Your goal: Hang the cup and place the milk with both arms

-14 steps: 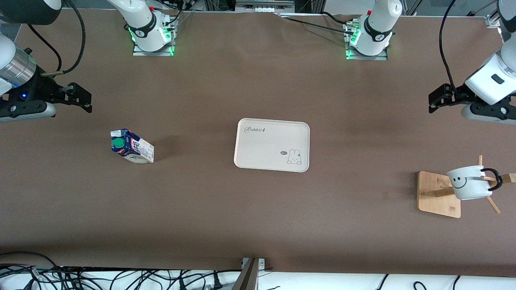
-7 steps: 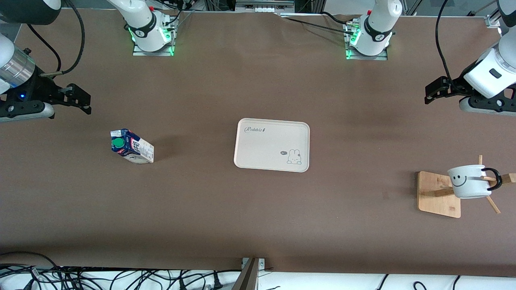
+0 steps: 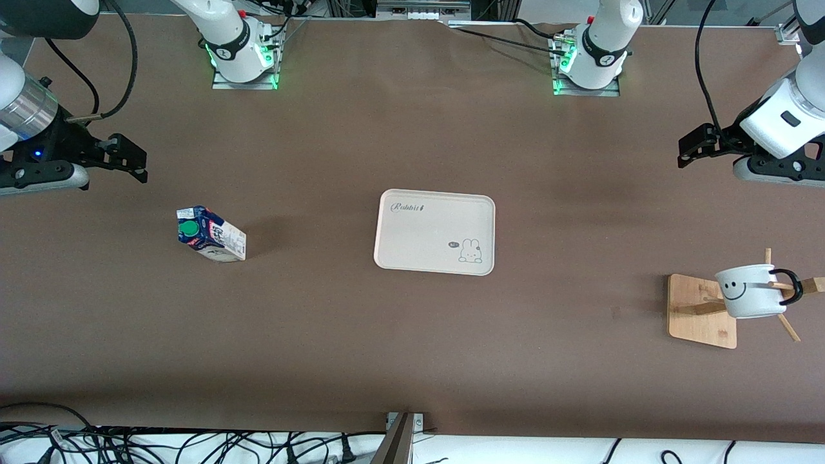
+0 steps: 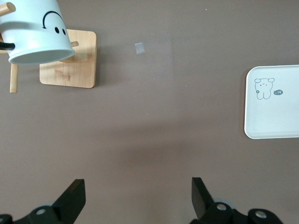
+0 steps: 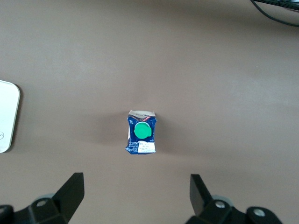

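— Brown matting covered the whole table (image 3: 412, 361); cables (image 3: 193, 444) lay along its near edge. What was cut off?

— Both arms ran out of the front view at the sides. The right gripper (image 3: 132, 160) hung over bare table at the right arm's end, its fingers spread wide with nothing between them. In that view the two fingers overlapped and were hard to separate; the right wrist view showed the gap plainly.

— And the milk (image 3: 211, 234)?

— It stood on the table toward the right arm's end, well apart from the tray (image 3: 434, 232). The right wrist view looked straight down on its green cap, so the pale sides seen from the front were hidden there, and only a corner of the tray showed.

— The other end?

— The cup (image 3: 747, 291) hung by its handle on a peg of the wooden rack (image 3: 699, 310). In the left wrist view its handle was cut off. The left gripper (image 3: 693, 149) hung over bare table at the left arm's end, fingers wide apart, empty.
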You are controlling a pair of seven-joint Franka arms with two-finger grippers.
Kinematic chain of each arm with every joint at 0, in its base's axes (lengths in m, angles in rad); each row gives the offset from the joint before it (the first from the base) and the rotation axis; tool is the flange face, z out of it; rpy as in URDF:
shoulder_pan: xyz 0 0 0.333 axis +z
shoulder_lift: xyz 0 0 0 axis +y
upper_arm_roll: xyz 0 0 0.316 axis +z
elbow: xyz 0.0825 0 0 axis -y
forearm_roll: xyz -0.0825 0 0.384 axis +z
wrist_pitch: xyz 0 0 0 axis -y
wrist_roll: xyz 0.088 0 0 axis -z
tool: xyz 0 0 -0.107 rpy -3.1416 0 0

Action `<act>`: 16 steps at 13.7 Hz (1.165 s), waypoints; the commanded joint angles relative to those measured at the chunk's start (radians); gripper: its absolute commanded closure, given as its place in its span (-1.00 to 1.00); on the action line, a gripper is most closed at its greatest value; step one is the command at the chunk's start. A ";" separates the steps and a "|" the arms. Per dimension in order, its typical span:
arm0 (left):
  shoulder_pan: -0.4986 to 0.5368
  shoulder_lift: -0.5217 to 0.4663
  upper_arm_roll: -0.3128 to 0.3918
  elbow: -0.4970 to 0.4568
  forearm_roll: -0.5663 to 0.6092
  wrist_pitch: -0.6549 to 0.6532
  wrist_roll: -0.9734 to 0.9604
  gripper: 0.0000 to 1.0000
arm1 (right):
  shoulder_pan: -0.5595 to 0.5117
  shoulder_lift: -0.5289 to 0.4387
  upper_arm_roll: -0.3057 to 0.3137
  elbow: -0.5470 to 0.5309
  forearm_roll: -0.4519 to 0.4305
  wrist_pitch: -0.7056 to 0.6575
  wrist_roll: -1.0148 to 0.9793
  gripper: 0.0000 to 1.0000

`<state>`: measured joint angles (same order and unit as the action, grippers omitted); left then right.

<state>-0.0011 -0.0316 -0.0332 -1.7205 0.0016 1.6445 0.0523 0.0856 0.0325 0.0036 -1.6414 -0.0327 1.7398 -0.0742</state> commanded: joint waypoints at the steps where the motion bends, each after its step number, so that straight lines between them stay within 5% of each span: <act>1: 0.001 0.012 -0.007 0.030 -0.009 -0.015 -0.006 -1.00 | -0.004 0.004 0.009 0.015 0.013 -0.009 0.013 -1.00; 16: 0.000 0.027 -0.007 0.052 -0.012 -0.018 -0.003 -1.00 | -0.003 0.001 0.012 0.015 0.013 -0.011 0.013 -1.00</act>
